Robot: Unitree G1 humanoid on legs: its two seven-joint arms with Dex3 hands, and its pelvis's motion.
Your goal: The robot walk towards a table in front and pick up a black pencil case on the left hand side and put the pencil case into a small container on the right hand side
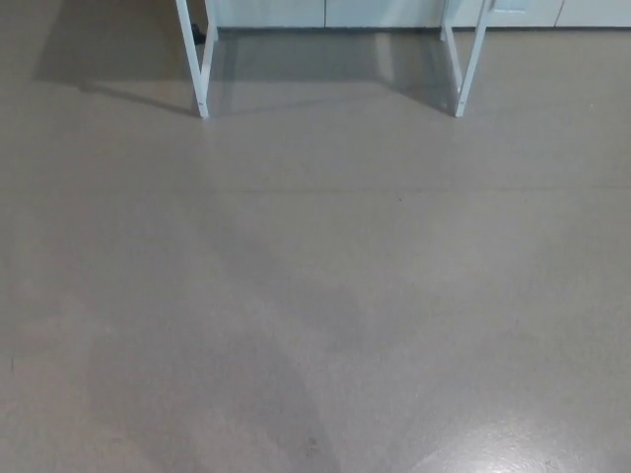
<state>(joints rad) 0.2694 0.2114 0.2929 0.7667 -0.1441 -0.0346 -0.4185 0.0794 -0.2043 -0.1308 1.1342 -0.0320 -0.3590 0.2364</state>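
- Smooth grey concrete floor (pixel 315 296) across nearly whole view.
- White metal table legs at top edge: left leg pair (pixel 197 59) and right leg pair (pixel 463 59), well apart, standing on floor.
- Pale cabinet fronts (pixel 325 12) behind legs, along top edge.
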